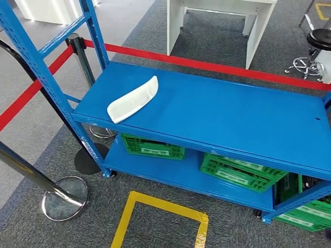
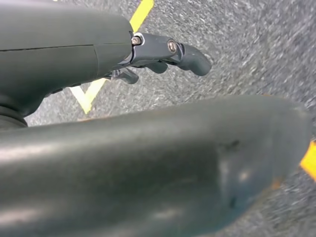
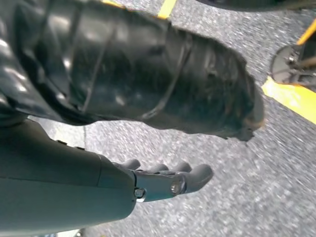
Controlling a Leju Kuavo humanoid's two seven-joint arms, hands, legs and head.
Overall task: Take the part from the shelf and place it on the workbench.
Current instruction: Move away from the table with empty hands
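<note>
A white curved part (image 1: 132, 99) lies flat on the left end of the blue shelf (image 1: 219, 111), on its upper board. In the left wrist view my left hand (image 2: 164, 57) hangs over grey carpet with its fingers stretched out and nothing in it. My right hand (image 3: 168, 178) likewise hangs above the carpet in the right wrist view, fingers extended and empty. Both hands are far from the part.
Green crates (image 1: 153, 146) (image 1: 238, 173) sit on the shelf's lower board. A red barrier tape (image 1: 202, 65) runs behind the shelf on chrome posts (image 1: 64, 199). Yellow floor tape (image 1: 156, 206) marks a square before the shelf. A white desk (image 1: 219, 20) and a stool (image 1: 312, 51) stand beyond.
</note>
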